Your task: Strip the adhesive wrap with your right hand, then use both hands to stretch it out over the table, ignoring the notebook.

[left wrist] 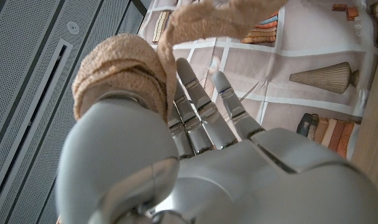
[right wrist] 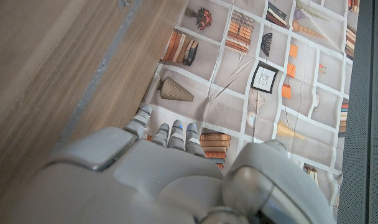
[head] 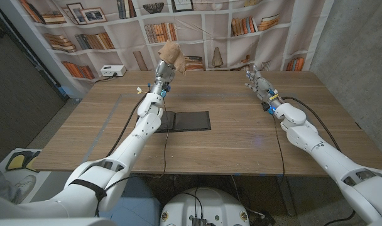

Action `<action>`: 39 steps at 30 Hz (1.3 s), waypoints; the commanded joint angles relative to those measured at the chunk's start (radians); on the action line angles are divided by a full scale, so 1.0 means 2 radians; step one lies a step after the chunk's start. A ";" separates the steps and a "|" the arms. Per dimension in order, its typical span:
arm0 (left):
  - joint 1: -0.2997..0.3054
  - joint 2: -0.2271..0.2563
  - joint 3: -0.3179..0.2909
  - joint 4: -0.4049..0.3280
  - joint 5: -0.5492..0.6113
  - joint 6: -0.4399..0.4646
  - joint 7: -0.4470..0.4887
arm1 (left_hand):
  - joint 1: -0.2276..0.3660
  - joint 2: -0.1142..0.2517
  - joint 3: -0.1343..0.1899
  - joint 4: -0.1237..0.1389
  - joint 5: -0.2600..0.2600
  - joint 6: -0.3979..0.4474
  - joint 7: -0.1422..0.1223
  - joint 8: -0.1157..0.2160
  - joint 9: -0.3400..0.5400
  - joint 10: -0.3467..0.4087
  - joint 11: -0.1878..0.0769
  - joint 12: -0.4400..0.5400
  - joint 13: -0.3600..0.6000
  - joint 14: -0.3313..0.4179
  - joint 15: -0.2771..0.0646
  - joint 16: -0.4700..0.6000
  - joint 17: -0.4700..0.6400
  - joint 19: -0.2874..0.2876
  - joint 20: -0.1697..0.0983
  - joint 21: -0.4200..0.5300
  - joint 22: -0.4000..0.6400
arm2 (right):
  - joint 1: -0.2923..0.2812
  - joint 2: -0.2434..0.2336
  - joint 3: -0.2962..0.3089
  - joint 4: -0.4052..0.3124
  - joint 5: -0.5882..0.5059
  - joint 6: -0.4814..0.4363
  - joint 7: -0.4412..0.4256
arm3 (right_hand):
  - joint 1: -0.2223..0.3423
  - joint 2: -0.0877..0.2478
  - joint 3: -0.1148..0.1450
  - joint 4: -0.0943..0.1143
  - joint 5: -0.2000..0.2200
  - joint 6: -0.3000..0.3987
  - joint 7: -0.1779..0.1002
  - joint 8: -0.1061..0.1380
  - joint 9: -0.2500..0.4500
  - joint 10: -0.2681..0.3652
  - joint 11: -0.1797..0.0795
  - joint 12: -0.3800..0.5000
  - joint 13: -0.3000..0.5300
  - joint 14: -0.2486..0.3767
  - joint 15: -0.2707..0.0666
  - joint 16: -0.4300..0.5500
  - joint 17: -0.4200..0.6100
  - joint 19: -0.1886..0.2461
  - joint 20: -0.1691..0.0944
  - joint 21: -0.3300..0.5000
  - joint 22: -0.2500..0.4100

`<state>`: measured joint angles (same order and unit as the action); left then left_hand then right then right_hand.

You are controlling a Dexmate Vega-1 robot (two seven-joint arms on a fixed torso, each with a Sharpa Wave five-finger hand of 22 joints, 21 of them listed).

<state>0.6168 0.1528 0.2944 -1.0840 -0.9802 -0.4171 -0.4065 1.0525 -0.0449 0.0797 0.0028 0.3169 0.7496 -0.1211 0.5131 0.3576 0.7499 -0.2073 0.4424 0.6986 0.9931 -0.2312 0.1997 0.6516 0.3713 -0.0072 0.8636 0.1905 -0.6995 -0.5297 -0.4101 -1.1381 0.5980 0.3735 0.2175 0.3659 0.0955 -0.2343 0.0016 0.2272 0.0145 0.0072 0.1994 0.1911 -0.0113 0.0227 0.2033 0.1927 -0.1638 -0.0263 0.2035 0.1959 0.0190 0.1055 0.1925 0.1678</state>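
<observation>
Adhesive wrap, a tan, crinkled roll of soft bandage-like material (head: pixel 171 53), sits bunched on the raised left hand (head: pixel 164 70), well above the table's far side. In the left wrist view the wrap (left wrist: pixel 122 71) is wound over the thumb side of the left hand (left wrist: pixel 201 155), while its fingers (left wrist: pixel 198 99) reach out straight and close together beyond it; the hand holds the roll. A loose tail of wrap (left wrist: pixel 214 18) trails off past the fingertips.

Nearest the robot, a flat black rectangular notebook (head: pixel 186 120) lies on the brown wooden table (head: pixel 241 141), just below the left forearm and to be left alone.

Across the table, the right hand (head: pixel 258 80) is lifted, well apart from the wrap. From the right wrist view its fingers (right wrist: pixel 167 134) point away, side by side, with nothing in them; whether they are fully spread I cannot tell.

The wrap looks light, limp and stretchy, and it will probably cling to itself, so it should peel with a steady pull rather than a snatch. The loose tail beyond the left fingertips looks like the best place for the right hand to pinch.
</observation>
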 commanded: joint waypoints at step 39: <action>0.019 0.013 0.004 -0.020 0.008 0.010 0.017 | 0.068 0.090 -0.018 0.004 0.050 -0.048 -0.003 -0.050 -0.028 -0.023 0.002 -0.061 -0.019 -0.104 -0.002 0.000 -0.048 -0.030 0.028 -0.045 0.001 | 0.006 0.004 -0.003 0.008 0.003 0.000 0.012 | -0.002 0.000 0.002 -0.002 -0.001 0.013 0.000 0.002 0.001 0.010 -0.003 0.002 0.001 0.001 -0.001 0.001 0.001 0.000 0.004 -0.001 0.002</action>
<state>0.6424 0.1772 0.3010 -1.1143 -0.9586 -0.4008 -0.3820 1.1611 0.1269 0.0346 0.0291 0.4313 0.6643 -0.1287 0.4199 0.2953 0.7103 -0.2000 0.3229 0.6560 0.8070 -0.2215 0.1982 0.5557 0.3151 0.0417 0.7786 0.1888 -0.6860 -0.5240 -0.4147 -1.1259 0.5980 0.3767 0.2362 0.3659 0.0955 -0.2314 -0.0014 0.2272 0.0343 0.0090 0.1994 0.1911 0.0013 0.0102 0.2033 0.1926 -0.1640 -0.0261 0.2035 0.1959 0.0189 0.1055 0.1925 0.1678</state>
